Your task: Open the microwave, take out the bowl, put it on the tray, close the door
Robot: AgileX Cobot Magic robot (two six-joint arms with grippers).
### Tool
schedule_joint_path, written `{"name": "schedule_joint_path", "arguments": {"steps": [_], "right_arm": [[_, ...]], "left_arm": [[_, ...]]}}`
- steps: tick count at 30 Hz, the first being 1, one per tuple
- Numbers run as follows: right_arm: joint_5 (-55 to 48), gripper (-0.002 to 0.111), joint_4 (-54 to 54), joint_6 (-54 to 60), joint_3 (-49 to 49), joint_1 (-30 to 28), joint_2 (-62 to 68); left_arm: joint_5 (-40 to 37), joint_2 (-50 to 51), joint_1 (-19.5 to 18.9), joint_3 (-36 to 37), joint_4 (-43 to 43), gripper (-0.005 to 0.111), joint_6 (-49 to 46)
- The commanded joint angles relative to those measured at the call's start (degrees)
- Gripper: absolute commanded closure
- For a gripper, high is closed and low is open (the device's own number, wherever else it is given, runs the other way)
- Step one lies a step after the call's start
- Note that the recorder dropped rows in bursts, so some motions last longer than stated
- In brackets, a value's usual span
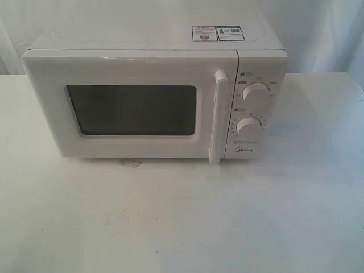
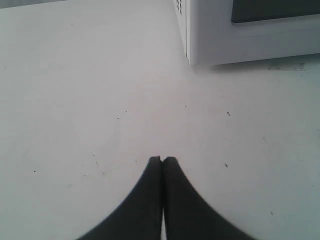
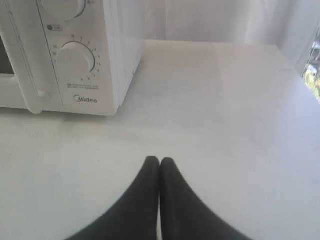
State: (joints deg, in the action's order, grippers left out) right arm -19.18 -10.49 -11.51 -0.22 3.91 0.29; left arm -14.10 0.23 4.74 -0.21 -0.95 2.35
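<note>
Microwave stands shut on the counter, beyond the tips of both claws and well apart from them. The left claw and the right claw are each clenched on nothing, well above the counter. The bowl is out of sight, presumably behind the door. A clenched claw cannot hook the handle; a pull off-line could drag the whole microwave instead of swinging the door.
</note>
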Motion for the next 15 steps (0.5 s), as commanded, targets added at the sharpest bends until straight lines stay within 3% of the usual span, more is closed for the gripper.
{"name": "schedule_joint_path", "arguments": {"steps": [1, 8, 15], "right_arm": [[11.1, 0.108, -1.9, 5.5, 0.2, -0.4, -0.3], [33.3, 0.108, -2.1, 6.1, 0.2, -0.4, -0.3], [41.6, 0.108, -2.1, 6.1, 0.2, -0.4, -0.3]], "left_arm": [[0.0, -0.2, -0.2, 0.2, 0.1, 0.107, 0.3], [0.0, -0.2, -0.2, 0.2, 0.1, 0.107, 0.3], [0.0, -0.2, -0.2, 0.2, 0.1, 0.107, 0.3]]}}
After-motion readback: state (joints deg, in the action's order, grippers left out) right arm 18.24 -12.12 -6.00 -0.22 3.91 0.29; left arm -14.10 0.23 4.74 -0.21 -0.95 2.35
